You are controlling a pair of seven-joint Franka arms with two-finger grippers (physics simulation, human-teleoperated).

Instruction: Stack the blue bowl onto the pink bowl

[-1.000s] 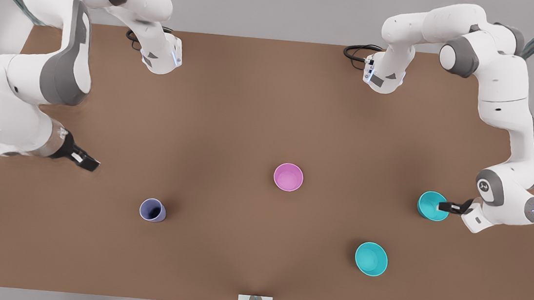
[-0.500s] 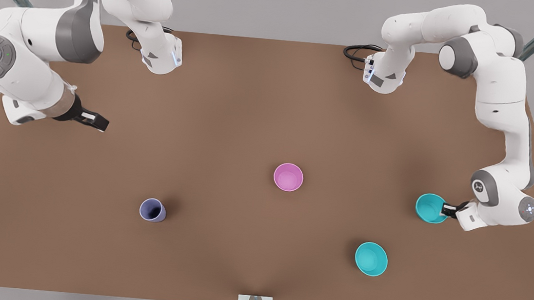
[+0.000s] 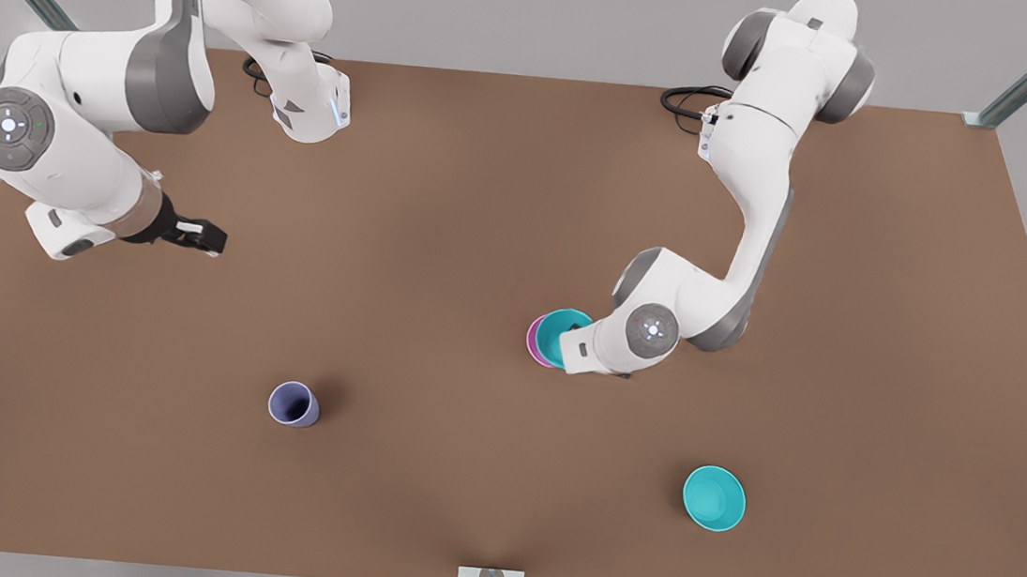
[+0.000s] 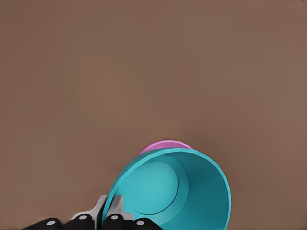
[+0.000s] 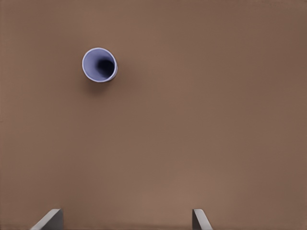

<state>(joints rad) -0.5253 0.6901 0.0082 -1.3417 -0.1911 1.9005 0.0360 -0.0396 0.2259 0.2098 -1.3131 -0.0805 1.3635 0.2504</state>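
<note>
While the left gripper (image 4: 109,213) pinches the blue bowl (image 3: 559,333) by its rim above the pink bowl (image 3: 533,339), slightly toward three o'clock, this light, stiff, slippery shell suits a rim grip; the open-fingered right gripper (image 3: 198,236) waits

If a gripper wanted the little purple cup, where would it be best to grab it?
Probably by the rim, coming down from above. The purple cup stands upright with its mouth open on the table, apart from everything else, so one finger could slip inside and one outside its thin wall. The right gripper hangs open nearest to it; the left gripper is busy pinching the blue bowl.
</note>
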